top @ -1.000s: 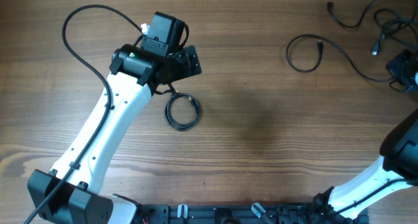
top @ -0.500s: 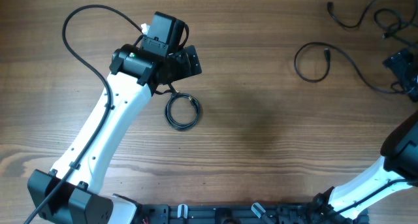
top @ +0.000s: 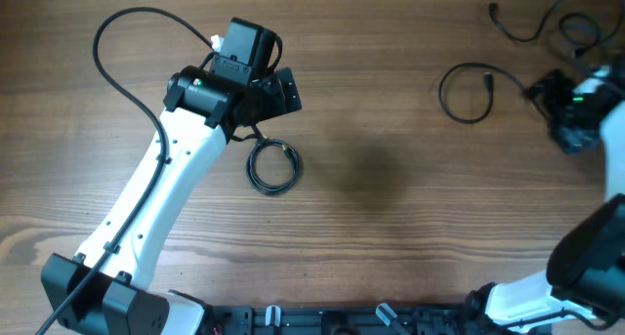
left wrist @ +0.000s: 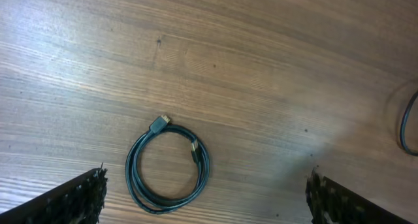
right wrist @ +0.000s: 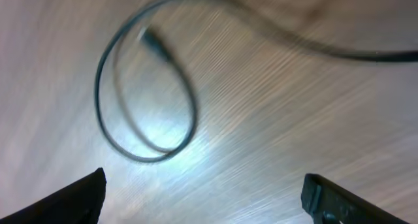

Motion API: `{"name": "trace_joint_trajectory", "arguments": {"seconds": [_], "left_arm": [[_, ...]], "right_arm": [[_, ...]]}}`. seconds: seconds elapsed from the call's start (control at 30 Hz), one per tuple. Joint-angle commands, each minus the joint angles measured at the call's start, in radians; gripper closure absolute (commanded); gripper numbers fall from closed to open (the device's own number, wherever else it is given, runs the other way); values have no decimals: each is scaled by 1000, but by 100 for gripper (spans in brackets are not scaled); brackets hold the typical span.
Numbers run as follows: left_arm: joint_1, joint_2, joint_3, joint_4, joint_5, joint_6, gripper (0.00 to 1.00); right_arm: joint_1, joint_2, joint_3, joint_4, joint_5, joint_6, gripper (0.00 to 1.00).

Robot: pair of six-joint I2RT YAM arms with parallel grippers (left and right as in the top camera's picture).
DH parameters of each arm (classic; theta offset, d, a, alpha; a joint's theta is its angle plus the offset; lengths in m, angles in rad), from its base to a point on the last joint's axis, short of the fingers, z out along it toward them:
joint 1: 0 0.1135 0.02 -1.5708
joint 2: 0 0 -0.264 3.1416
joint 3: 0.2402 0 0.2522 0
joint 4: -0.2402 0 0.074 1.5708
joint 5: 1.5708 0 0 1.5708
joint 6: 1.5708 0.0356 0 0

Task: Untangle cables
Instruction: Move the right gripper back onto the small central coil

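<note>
Presently, item one: left gripper (left wrist: 208,178), fingers spread fully wide, holding nothing, poised high up near the coiled cable (left wrist: 130,175) on the wooden table (top: 391,228). Item two: right gripper (right wrist: 204,183), likewise wide and empty, well right of the coil, over a loose looped cable (top: 441,91). Further strands (top: 532,34) lie beyond. Broad bare wood stretches right of the coil.

right end effector (top: 549,99) has swung in from the table's (top: 391,179) right edge, now just beside the loose cable loop (top: 441,91). loop sits slightly further right and lower than 1 s ago. its trailing strand (right wrist: 366,54) now ends at the end effector.
</note>
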Motion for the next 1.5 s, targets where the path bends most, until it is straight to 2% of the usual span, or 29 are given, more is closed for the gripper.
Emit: {"name": "trace_joint_trajectory", "arguments": {"seconds": [0.0,0.1,0.23,0.33,0.43,0.5,0.53,0.67,0.77,1.1,1.17,1.23,1.4,1.47], "left_arm": [[3,7,8,0,9,-3,0],[33,7,8,-23,9,-69,0],[180,7,8,-100,48,-78,0],[300,7,8,-169,80,-78,0],[399,7,8,-217,80,-78,0],[443,7,8,-236,80,-78,0],[459,7,8,-245,80,-78,0],[480,7,7,-270,79,-77,0],[480,7,6,-271,79,-77,0],[480,7,6,-269,80,-77,0],[480,7,6,-269,80,-77,0],[480,7,6,-269,80,-77,0],[480,7,6,-270,103,-77,0],[480,7,6,-268,172,-32,0]], "right_arm": [[164,7,-78,73,-56,-80,2],[363,7,-79,86,-105,-142,1],[582,7,-79,87,-180,-137,1],[748,13,-79,119,-175,-133,12],[890,58,-79,172,-82,30,24],[968,98,-79,209,-76,89,31],[988,110,-79,222,-76,110,32],[1102,166,-79,298,-34,269,50],[1146,212,-79,311,36,385,57],[1154,283,-79,375,29,418,71],[1154,283,-80,372,45,415,79],[1154,283,-80,371,51,411,94],[1123,239,-57,368,-34,369,96],[1077,145,-57,369,-122,330,96]]}}
